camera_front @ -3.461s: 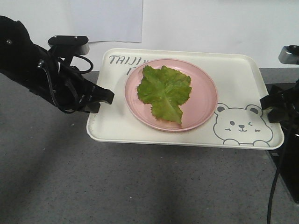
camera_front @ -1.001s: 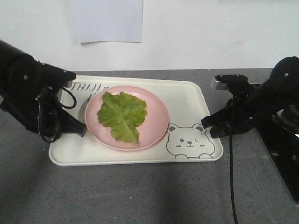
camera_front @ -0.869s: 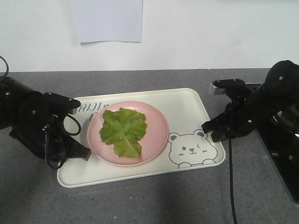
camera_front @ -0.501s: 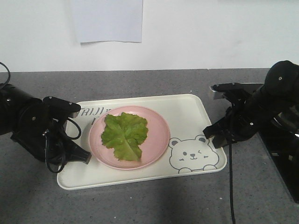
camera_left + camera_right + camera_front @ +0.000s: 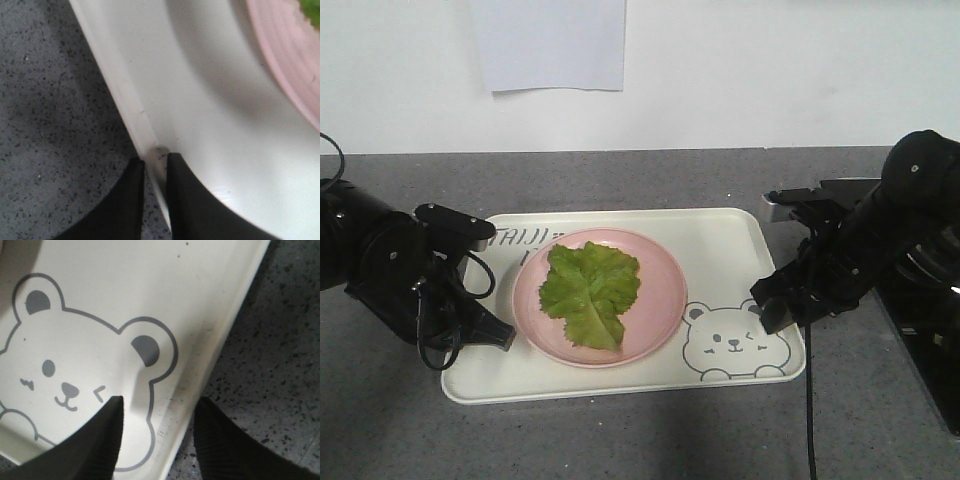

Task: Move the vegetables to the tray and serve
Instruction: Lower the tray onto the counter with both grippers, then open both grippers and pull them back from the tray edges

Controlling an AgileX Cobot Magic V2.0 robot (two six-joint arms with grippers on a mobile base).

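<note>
- Tray (image 5: pixel 720 235) on counter (image 5: pixel 620 440), wall (image 5: pixel 770 70) behind.
- Plate (image 5: pixel 660 300) in tray, left of centre; lettuce (image 5: pixel 588 292) on plate.
- Left gripper (image 5: pixel 155 172) straddles tray's left rim.
- Right gripper (image 5: pixel 157 427) straddles right rim, by bear drawing (image 5: pixel 732 342).

From my remote seat I see a grey speckled countertop (image 5: pixel 620 440) filling the lower part of the front view, its dark flecks sharper in both wrist views. Behind it, from nine to three o'clock, a plain white wall (image 5: pixel 770 70) rises to the top of the frame. A pale sheet of paper (image 5: pixel 548 42) hangs flat on that wall at about eleven o'clock, its lower edge well above the counter. The light is soft and even, and I note faint, blurred shadows on the counter surface.
</note>
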